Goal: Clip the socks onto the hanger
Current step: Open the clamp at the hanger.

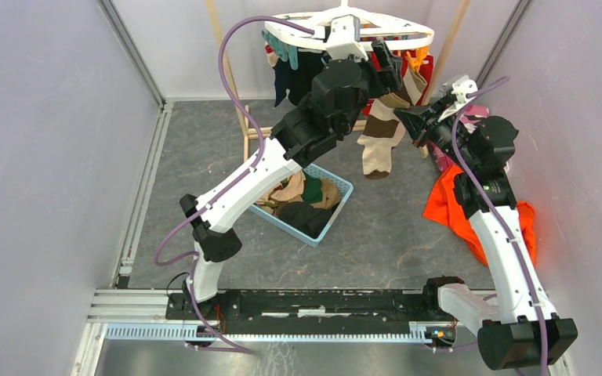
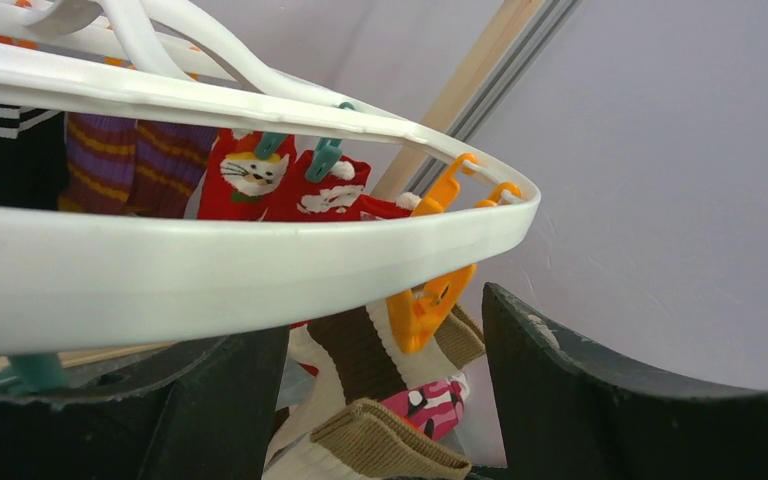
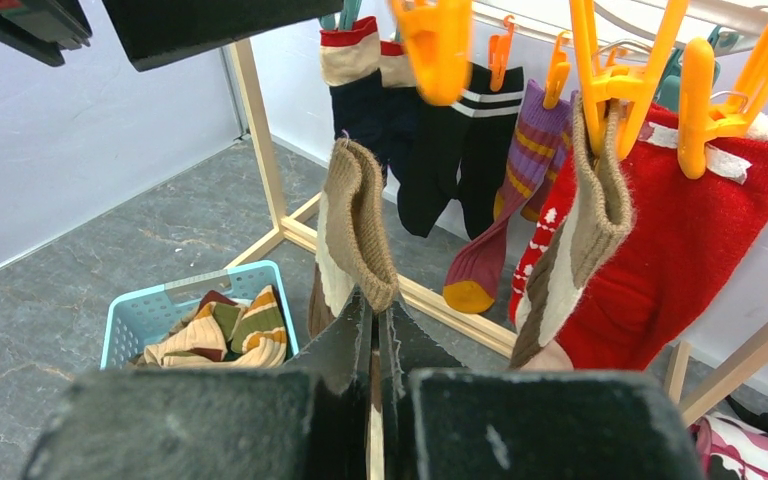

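White plastic forms the hanger (image 1: 419, 35), hung at 12 o'clock in the top view above the grey tabletop (image 1: 204, 157). It is best left unpushed, since any sway would carry the clips off line. The beige-brown sock (image 3: 355, 220) is held below the hanger's 5 o'clock rim. Its folded cuff is pinched by the right tool (image 3: 375, 335), which is fully closed on the fabric. The left tool (image 2: 385, 340) is spread wide to either side of an orange clip (image 2: 428, 305), and nothing appears to be gripped.

The step in hand is judged to be the opening of that clip. Its handles should be squeezed squarely, and the cuff raised straight into the mouth, deep enough that both layers are bitten. Only after the squeeze is released should the sock be let go.

The sock is seen as soft ribbed knit, tan at the cuff with brown and cream bands below, hanging limp. At 3 o'clock of it in the right wrist view, a matching clipped sock (image 3: 590, 210) hangs beside a red sock (image 3: 690, 250). More are heaped in the blue basket (image 3: 135, 315).
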Robot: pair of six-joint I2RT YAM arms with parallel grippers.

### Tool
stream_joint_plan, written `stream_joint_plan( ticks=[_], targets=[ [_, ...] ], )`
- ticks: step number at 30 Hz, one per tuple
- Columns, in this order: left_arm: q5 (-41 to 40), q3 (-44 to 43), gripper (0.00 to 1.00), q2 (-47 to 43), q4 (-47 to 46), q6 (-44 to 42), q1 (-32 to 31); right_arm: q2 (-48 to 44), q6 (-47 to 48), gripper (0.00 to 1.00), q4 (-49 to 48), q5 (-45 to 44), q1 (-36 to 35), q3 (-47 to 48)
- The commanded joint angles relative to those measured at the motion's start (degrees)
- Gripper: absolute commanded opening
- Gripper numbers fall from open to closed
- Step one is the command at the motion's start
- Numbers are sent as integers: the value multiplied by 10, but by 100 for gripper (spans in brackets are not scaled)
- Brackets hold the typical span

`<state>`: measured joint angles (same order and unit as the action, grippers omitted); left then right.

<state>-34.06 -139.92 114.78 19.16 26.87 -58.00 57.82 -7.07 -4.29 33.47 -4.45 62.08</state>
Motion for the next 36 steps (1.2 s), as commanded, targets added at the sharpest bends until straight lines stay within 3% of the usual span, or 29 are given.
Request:
stream_joint_plan(
  ticks=[1,36],
  targets=[
    [-12,-29,75,12,-41,-21,-5,0,-10,0,-32,-2,0,1],
    [-72,-49,70,56,-106,-51,-15,-9,-17,0,-35,-3,0,-7]
  ],
)
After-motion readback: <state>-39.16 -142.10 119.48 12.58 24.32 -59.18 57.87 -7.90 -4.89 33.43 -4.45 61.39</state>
